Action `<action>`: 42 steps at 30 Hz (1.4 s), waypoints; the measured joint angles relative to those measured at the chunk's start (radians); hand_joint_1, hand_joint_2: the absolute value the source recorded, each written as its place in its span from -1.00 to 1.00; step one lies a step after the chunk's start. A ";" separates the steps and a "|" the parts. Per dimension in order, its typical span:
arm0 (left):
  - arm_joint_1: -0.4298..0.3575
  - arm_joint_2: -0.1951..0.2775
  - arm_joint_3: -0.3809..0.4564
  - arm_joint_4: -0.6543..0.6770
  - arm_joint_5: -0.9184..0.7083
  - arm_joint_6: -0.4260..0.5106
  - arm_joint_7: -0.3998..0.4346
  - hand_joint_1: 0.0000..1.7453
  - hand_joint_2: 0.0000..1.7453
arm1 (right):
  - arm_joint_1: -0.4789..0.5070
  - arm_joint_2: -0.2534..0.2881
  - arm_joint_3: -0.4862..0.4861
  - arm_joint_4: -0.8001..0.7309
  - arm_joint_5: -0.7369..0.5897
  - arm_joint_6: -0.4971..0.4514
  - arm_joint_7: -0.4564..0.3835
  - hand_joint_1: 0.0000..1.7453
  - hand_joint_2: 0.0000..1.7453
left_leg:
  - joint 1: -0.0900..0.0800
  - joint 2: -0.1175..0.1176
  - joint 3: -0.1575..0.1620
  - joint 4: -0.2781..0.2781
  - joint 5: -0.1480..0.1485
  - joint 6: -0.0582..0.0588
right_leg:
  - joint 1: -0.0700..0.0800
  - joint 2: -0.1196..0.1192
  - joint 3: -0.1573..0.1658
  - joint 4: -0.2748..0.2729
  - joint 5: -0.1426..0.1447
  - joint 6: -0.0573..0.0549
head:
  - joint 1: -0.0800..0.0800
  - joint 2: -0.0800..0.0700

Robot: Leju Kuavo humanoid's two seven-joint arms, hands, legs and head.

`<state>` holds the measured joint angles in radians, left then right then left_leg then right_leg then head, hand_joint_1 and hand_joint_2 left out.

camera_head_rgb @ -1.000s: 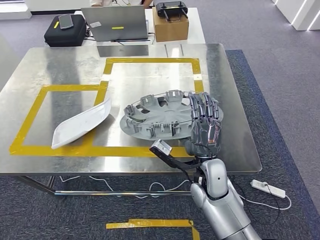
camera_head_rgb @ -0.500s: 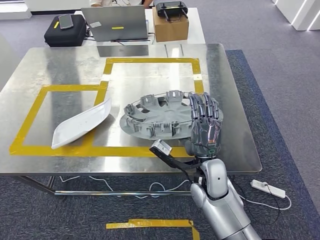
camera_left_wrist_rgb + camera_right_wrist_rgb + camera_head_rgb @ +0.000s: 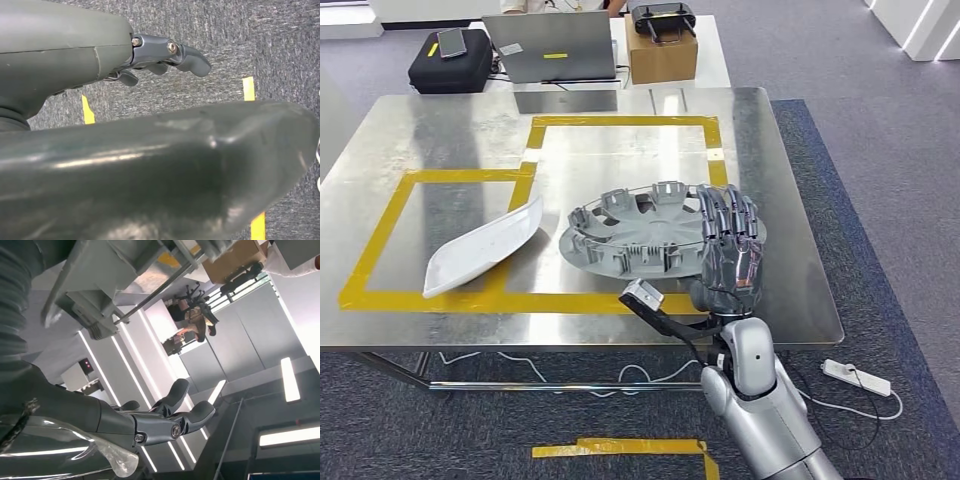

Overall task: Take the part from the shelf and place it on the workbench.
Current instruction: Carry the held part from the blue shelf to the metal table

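A grey hubcap point(image 3: 644, 240) lies on the steel workbench point(image 3: 456, 130), across the yellow tape lines near the front right. My right hand point(image 3: 730, 255) stands upright at the hubcap's right rim, its back toward me and its fingers straight. In the right wrist view the right hand's fingers point(image 3: 162, 417) are stretched out with nothing between them. A white curved part point(image 3: 482, 245) rests on the bench to the left of the hubcap. My left hand point(image 3: 166, 52) hangs over the carpet, fingers loose and holding nothing.
A laptop point(image 3: 550, 45), a black case point(image 3: 450, 62) and a cardboard box point(image 3: 661, 50) sit on a table behind the bench. A power strip point(image 3: 857, 377) and cables lie on the carpet at the right. The bench's front edge is close to my right wrist.
The hubcap's left side has settled very slightly. My right hand stays at its rim.
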<state>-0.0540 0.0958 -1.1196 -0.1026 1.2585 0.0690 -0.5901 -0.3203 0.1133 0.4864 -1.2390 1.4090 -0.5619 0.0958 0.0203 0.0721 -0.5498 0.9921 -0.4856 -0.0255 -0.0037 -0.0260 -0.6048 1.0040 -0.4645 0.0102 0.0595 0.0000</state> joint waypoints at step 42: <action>-0.004 -0.003 0.000 0.008 0.000 0.003 0.002 -1.00 -1.00 | -0.005 -0.008 -0.003 0.003 0.000 0.000 0.000 -1.00 1.00 | -0.021 -0.067 0.042 0.009 -0.037 0.055 | 0.004 0.041 -0.086 0.034 0.046 0.015 | -0.014 0.000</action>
<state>-0.0578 0.0928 -1.1200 -0.0942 1.2589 0.0719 -0.5886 -0.3250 0.1055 0.4830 -1.2360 1.4090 -0.5619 0.0958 -0.0008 0.0052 -0.5075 1.0011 -0.5231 0.0294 0.0004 0.0147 -0.6906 1.0376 -0.4182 0.0254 0.0455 0.0000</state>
